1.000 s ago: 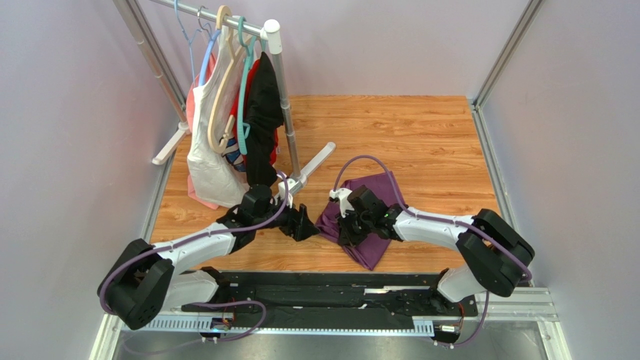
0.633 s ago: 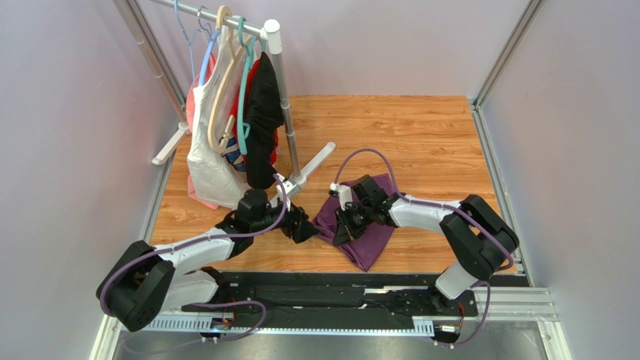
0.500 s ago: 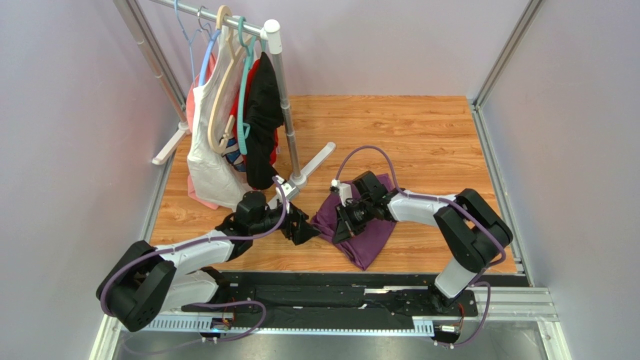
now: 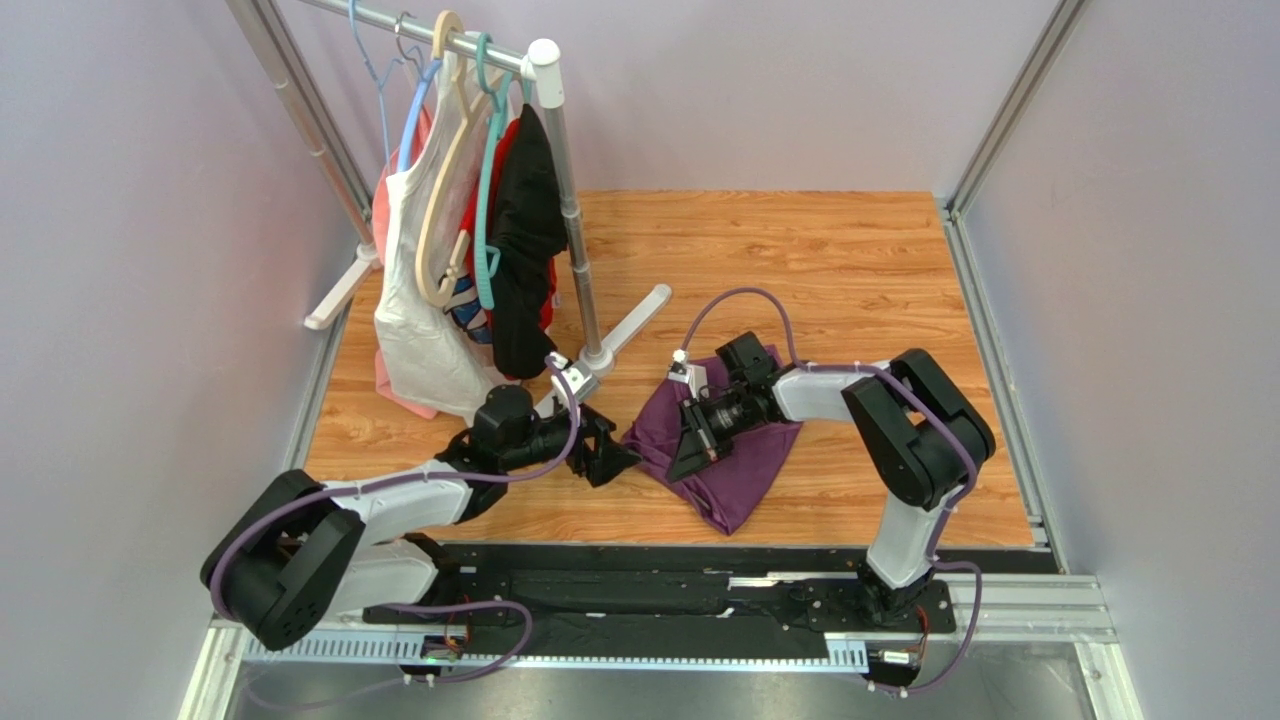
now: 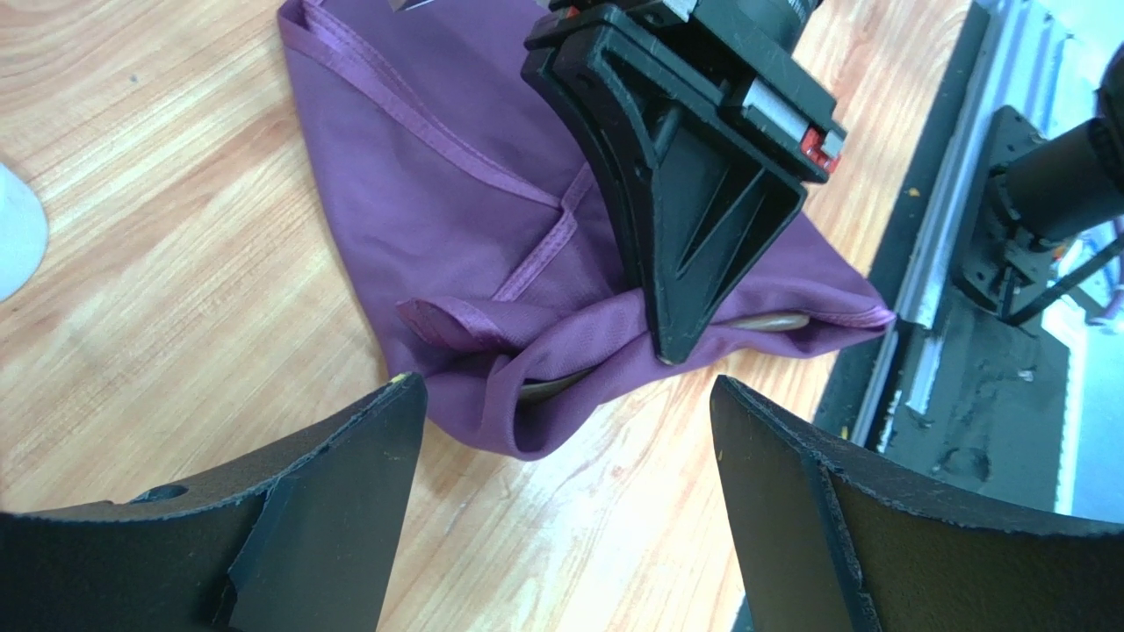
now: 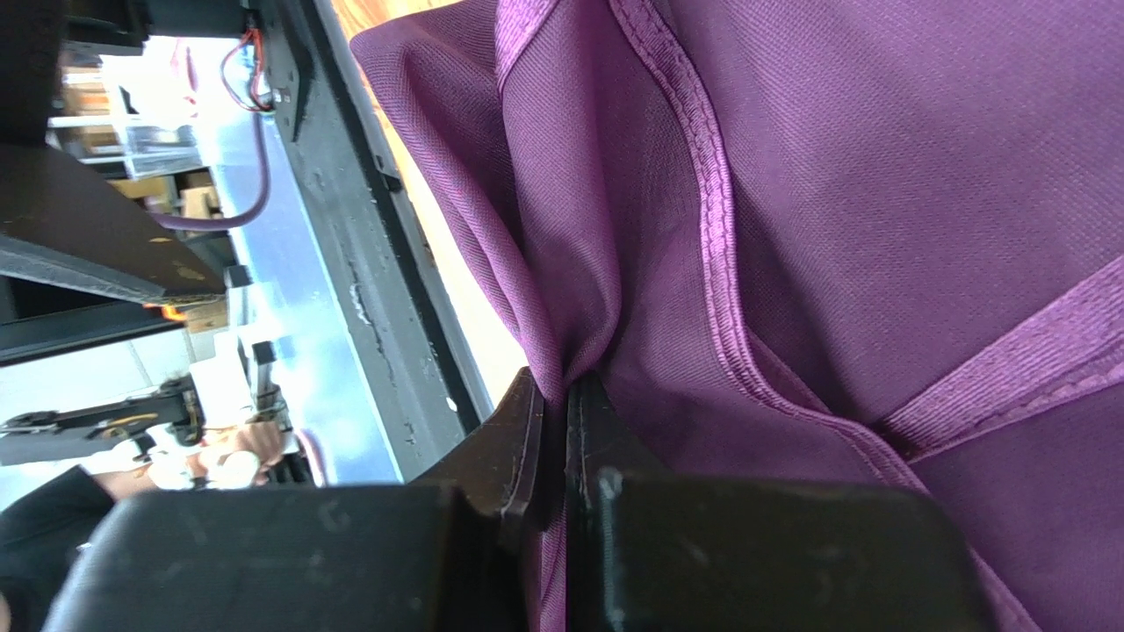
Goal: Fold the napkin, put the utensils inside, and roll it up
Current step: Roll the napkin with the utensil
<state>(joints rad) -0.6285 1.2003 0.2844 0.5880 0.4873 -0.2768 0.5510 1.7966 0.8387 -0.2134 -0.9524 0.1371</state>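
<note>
Most of the utensils (image 5: pixel 768 321) are hidden. I only see two brown slivers poking out under a folded edge of the napkin (image 5: pixel 436 198), and can't tell fork from spoon. The right gripper (image 6: pixel 565 395) is pinched tight on a ridge of napkin fabric at its left side. The left gripper (image 5: pixel 565 389) is spread wide, holding nothing, just beside that same edge. Napkin lies bunched mid-table (image 4: pixel 842 255).

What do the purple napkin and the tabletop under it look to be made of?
The napkin: thin woven cloth, slightly shiny; fine weave, stitched hem bands and soft creases show it. The tabletop: smooth wood or wood-look laminate, going by the orange-brown grain; which one, the pictures leave open.
</note>
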